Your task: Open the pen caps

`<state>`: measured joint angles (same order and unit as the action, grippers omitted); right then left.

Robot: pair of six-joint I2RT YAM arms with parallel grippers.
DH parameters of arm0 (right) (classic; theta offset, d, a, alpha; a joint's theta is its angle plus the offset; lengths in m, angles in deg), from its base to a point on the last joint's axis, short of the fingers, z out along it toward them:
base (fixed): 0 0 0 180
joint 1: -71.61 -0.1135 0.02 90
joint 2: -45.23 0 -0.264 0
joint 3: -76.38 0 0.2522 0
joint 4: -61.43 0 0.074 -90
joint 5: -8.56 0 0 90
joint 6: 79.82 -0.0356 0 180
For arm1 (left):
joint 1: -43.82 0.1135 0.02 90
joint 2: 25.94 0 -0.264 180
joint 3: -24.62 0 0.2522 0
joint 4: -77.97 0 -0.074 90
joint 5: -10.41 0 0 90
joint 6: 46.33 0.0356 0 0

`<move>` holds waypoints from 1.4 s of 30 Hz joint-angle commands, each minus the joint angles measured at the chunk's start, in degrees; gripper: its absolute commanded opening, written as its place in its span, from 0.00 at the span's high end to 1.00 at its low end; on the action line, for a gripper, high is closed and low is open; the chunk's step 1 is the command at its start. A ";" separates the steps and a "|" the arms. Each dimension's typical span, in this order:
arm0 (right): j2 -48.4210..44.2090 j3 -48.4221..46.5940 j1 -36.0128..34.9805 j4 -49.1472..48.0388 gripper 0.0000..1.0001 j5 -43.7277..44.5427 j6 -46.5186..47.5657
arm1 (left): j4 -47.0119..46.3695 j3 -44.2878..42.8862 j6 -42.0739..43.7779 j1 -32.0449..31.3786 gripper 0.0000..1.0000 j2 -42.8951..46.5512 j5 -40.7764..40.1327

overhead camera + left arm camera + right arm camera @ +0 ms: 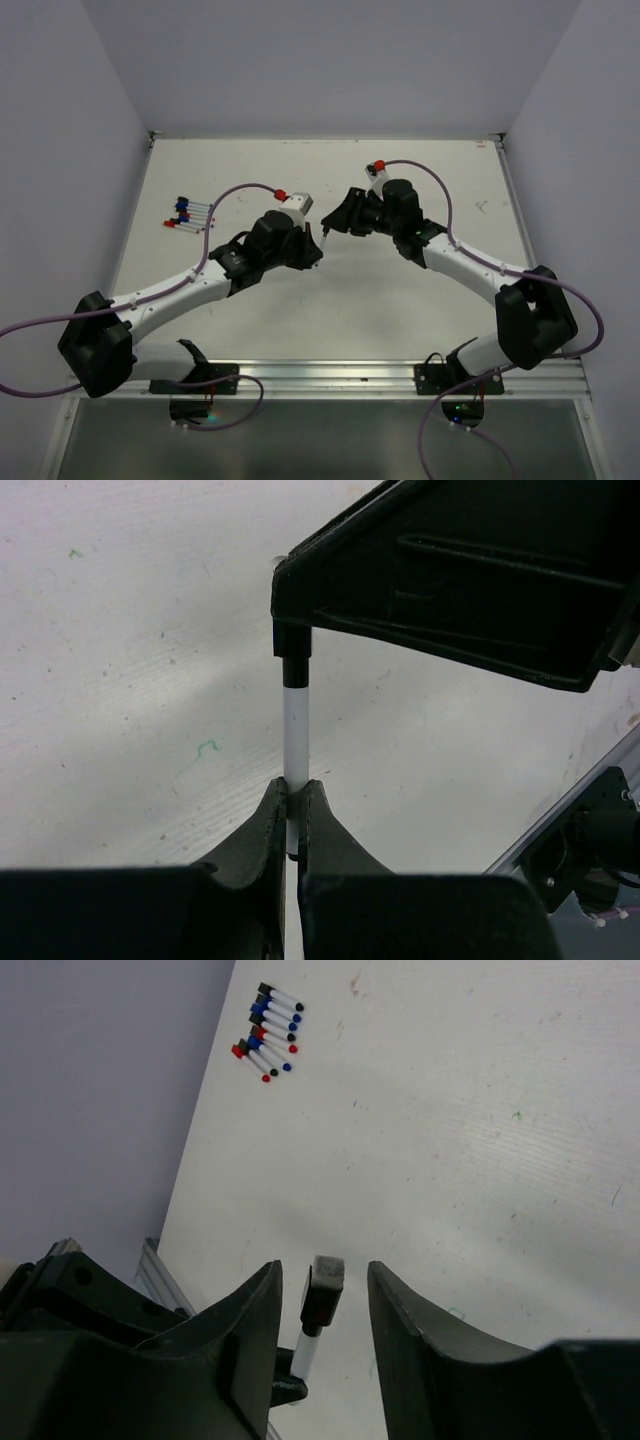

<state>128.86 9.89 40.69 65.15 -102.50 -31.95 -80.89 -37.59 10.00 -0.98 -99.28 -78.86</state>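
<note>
Pen (296, 730) between left hand (320, 246), right hand (335, 226)

White-barrelled pen (295, 730) pinched low on its barrel in the closed left claw (294, 798), black cap (322, 1300) seated on its far end, inside the parted right claw (322, 1272), touching neither finger, other pens (271, 1028) with red, blue and black ends, clustered side by side, well beyond both claws

Robot lab cell: white table (330, 180) w/ plain walls (330, 60) round it, alu rail (330, 374) at front.

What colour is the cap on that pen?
The pen has a black cap, clearest in the right wrist view.
</note>
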 commanded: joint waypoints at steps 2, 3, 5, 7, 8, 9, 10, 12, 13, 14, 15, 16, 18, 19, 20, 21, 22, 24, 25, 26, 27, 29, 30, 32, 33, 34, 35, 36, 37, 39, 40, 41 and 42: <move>0.74 -2.03 -1.25 -1.12 0.60 3.39 -0.68 | 1.41 -2.88 -0.17 -0.73 1.00 1.01 -3.45; 0.91 -2.03 -1.51 -1.21 0.61 3.57 -0.67 | 1.59 -3.06 -0.17 -0.82 1.00 0.92 -3.80; 1.26 -1.94 -1.78 -1.38 0.60 3.48 -0.85 | 2.20 -3.58 -0.17 -0.99 1.00 0.74 -4.68; 1.62 -2.03 -2.13 -1.29 0.60 3.92 -0.76 | 2.81 -4.02 -0.17 -1.08 1.00 0.48 -5.21; 1.71 -2.03 -2.22 -1.29 0.60 4.09 -0.76 | 3.08 -4.37 0.01 -1.34 1.00 0.31 -5.48; 2.05 -2.03 -2.31 -1.56 0.60 4.10 -0.85 | 3.17 -4.55 0.10 -1.52 1.00 0.30 -6.09; 2.32 -2.11 -2.39 -1.65 0.60 4.01 -0.94 | 3.61 -4.64 0.27 -1.61 1.00 0.30 -6.35; 2.76 -2.20 -2.57 -1.91 0.61 4.01 -1.20 | 3.87 -4.82 0.27 -1.96 1.00 0.22 -6.88; 2.85 -2.29 -2.57 -2.08 0.62 4.01 -1.29 | 4.31 -4.90 0.27 -1.96 1.00 0.04 -7.23; 2.94 -2.20 -2.66 -2.35 0.66 4.18 -1.38 | 4.40 -4.99 0.36 -2.14 1.00 0.04 -7.24; 3.11 -2.29 -2.74 -2.61 0.67 4.36 -1.64 | 4.49 -4.99 0.45 -2.22 1.00 0.04 -7.24; 3.20 -2.29 -2.83 -2.79 0.67 4.53 -1.73 | 4.58 -5.17 0.45 -2.31 1.00 0.04 -7.50; 3.29 -2.11 -2.83 -3.57 0.67 4.97 -1.90 | 4.84 -5.08 0.54 -2.58 1.00 -0.05 -8.02; 3.29 -2.20 -2.92 -3.58 0.67 5.06 -1.90 | 5.28 -5.08 0.62 -2.58 1.00 -0.05 -8.20; 3.46 -2.38 -2.83 -3.58 0.67 5.06 -1.90 | 5.37 -4.99 0.62 -2.75 1.00 -0.05 -8.29; 3.64 -2.55 -3.01 -3.41 0.67 4.72 -1.99 | 5.37 -4.90 0.62 -2.75 1.00 -0.13 -8.38; 4.07 -2.81 -3.01 -3.32 0.79 4.54 -2.08 | 5.28 -4.90 0.54 -2.84 1.00 -0.14 -8.38; 4.34 -2.82 -3.10 -3.75 0.97 3.84 -2.34 | 5.10 -4.90 0.54 -2.93 1.00 -0.40 -8.03; 4.34 -2.56 -3.18 -4.02 1.00 3.66 -2.52 | 5.10 -4.99 0.54 -2.93 1.00 -0.66 -7.94; 4.26 -2.38 -3.10 -4.28 1.00 3.40 -2.61 | 5.10 -4.99 0.62 -3.02 1.00 -0.75 -7.77; 4.08 -2.29 -3.27 -4.37 1.00 3.39 -2.61 | 5.10 -4.99 0.62 -3.02 1.00 -0.84 -7.50; 3.21 -2.11 -3.45 -3.24 1.00 3.92 -2.43 | 5.19 -4.90 1.06 -3.02 1.00 -0.93 -7.59; 2.85 -2.11 -3.54 -2.71 1.00 4.09 -2.34 | 5.80 -5.08 1.06 -3.02 1.00 -0.93 -8.63; 2.06 -1.50 -3.54 -2.61 1.00 4.19 -2.69 | 5.98 -5.08 1.50 -3.02 1.00 -0.93 -8.82; 1.97 -1.41 -3.54 -2.53 1.00 4.01 -2.96 | 6.16 -4.99 1.50 -3.02 1.00 -0.93 -9.25; 1.71 -1.24 -3.54 -2.70 1.00 3.66 -3.22 | 6.07 -4.90 1.33 -3.02 1.00 -0.93 -9.17; 1.53 -1.15 -3.45 -3.05 1.00 3.31 -3.40 | 5.98 -4.82 1.24 -3.02 0.99 -0.93 -9.08; 1.36 -0.97 -3.54 -3.31 1.00 3.13 -3.92 | 6.07 -4.73 1.06 -3.02 0.98 -0.84 -9.43; 1.18 -0.62 -3.54 -3.58 1.00 3.04 -4.19 | 6.16 -4.73 0.72 -3.02 0.93 -0.75 -9.69; 0.83 -0.53 -3.54 -3.76 1.00 2.87 -4.54 | 6.07 -4.47 0.71 -3.02 0.88 -0.40 -10.05; 0.83 -0.53 -3.54 -3.76 1.00 2.60 -4.63 | 5.98 -4.29 0.62 -3.02 0.83 -0.31 -10.14; 0.74 -0.44 -3.54 -3.84 1.00 2.52 -4.80 | 5.90 -4.20 0.62 -3.02 0.80 -0.22 -10.14; 0.74 -0.53 -3.54 -3.84 1.00 2.25 -4.80 | 6.07 -4.20 0.62 -3.02 0.77 -0.22 -10.48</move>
<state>132.01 9.38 37.15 63.47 -100.38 -36.14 -75.43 -40.38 10.26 -3.62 -100.24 -87.16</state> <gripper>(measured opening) 0.169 0.212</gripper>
